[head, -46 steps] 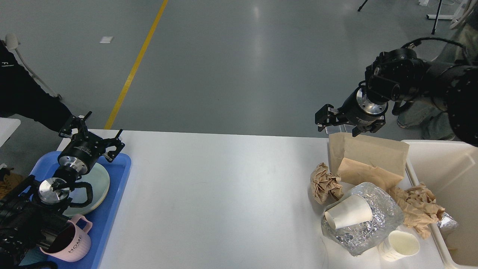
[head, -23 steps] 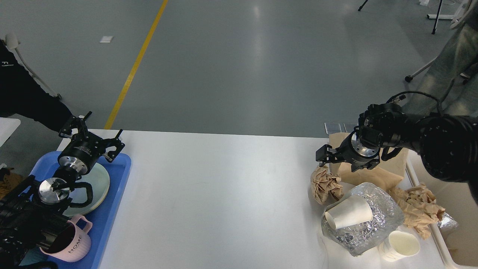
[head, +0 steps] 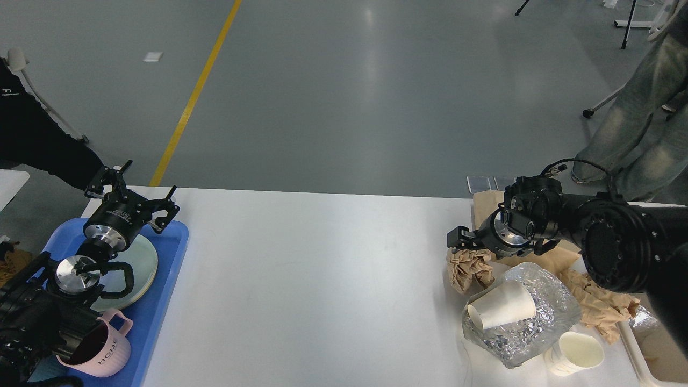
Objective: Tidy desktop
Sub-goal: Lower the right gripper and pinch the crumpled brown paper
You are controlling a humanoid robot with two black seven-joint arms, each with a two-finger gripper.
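The white desktop [head: 312,279] fills the lower half of the head view. On its right end lie a crumpled brown paper ball [head: 471,269], a flat brown paper bag [head: 553,257] partly behind my right arm, a crumpled foil wrap [head: 529,328] with a white paper cup [head: 502,312] lying on it, an upright paper cup [head: 579,352] and more crumpled brown paper [head: 599,301]. My right gripper [head: 458,239] hangs low just above the paper ball's far edge; its fingers are too dark to separate. My left gripper [head: 137,191] is open and holds nothing, over the far end of the blue tray [head: 169,269].
The blue tray holds a pale green plate [head: 144,260] and a pink mug [head: 107,346]. A beige bin [head: 664,357] stands off the desktop's right edge, mostly behind my right arm. A person's legs [head: 634,129] stand beyond the far right corner.
My right arm has dropped from high above the paper bag down and slightly left to just over the crumpled paper ball. The left arm and all the objects have stayed put.
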